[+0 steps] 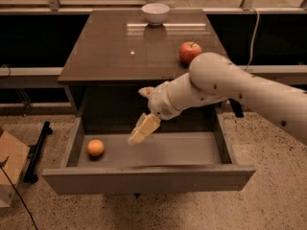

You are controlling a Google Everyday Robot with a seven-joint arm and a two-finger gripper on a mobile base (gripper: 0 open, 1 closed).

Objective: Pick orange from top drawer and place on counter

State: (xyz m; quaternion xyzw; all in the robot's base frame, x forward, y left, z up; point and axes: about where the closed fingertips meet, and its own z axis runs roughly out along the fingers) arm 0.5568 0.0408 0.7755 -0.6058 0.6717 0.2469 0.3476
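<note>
The top drawer (144,178) is pulled open below the counter (120,51). The orange (95,147) lies on the drawer floor at the left end, close to the left wall. My gripper (140,132) hangs over the middle of the drawer, pointing down and left, to the right of the orange and apart from it. It holds nothing. My white arm reaches in from the right.
A red apple (190,51) sits on the counter's right side, just behind my arm. A white bowl (155,13) stands at the counter's far edge. A cardboard box (9,169) and a black stand (36,152) are on the speckled floor at left.
</note>
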